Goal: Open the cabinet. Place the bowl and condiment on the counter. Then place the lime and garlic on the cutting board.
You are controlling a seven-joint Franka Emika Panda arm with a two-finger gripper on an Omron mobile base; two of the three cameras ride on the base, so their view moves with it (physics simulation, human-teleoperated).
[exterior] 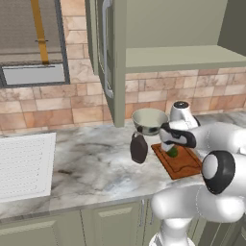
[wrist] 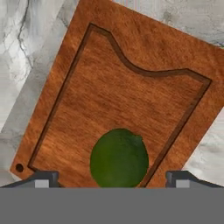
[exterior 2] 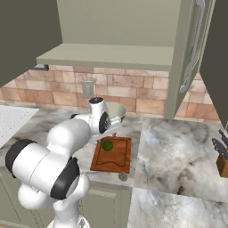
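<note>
Since the lime already sits on the board, the relation that matters runs from garlic to gripper:

garlic (exterior 2: 123, 176): a small beige lump on the counter (exterior 2: 178, 147), just off the near edge of the cutting board (exterior 2: 116, 156) and apart from it, not yet on the wood.

lime (wrist: 119, 159): resting on the cutting board inside the groove, toward one end (a ball, so no long axis to align to).

gripper (wrist: 113, 178): jaws spread wide, one tip either side of the lime and neither visibly touching it; in the left base view it hangs right over the lime, pointing down at the board.

direction of the coming move: the garlic lies from the gripper across the board toward the counter's front edge, nearer the robot's base; judged from here, the hand should lift clear and draw back toward the base.

bowl (exterior: 149, 120): on the counter behind the board.

condiment (exterior: 139, 148): upright on the counter, just left of the board.

cabinet (exterior: 108, 53): door swung open.
</note>
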